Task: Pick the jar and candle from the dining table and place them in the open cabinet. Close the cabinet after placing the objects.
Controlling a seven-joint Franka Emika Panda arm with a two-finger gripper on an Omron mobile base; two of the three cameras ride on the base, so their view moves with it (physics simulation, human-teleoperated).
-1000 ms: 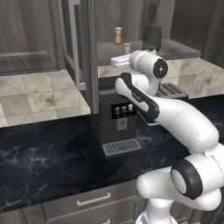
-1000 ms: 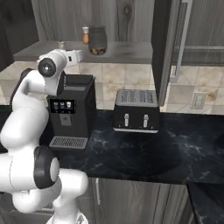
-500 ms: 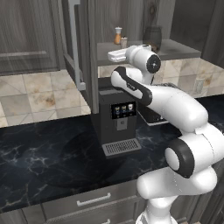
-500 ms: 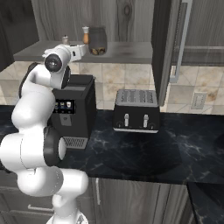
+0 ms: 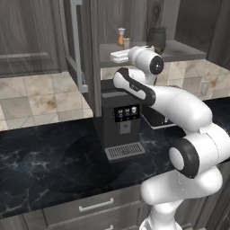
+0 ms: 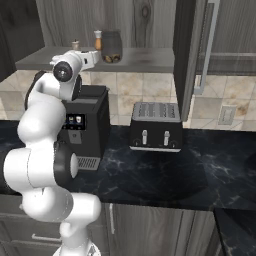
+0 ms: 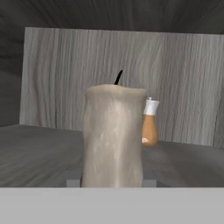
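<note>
Hand view looks straight at the candle [image 7: 113,135], a cream pillar with a dark wick, standing upright between the fingertips, whose grey pads [image 7: 73,182] peek out at either side of its base, so the gripper [image 7: 112,183] is clasped around it. Behind it on the grey shelf [image 7: 39,151] stands a small orange bottle with a pale top [image 7: 149,123], just beside the candle's edge in this view, in front of the wood-grain back wall of the cabinet [image 7: 183,83]. Left base view shows the arm reaching up to that shelf, its hand at the shelf's front edge, with the jar [image 5: 157,40] sitting upright farther back. The cabinet door [image 5: 76,49] stands open. Below, a black coffee machine [image 5: 121,121] and a toaster [image 6: 156,126] rest on the dark marble worktop [image 5: 40,157].
</note>
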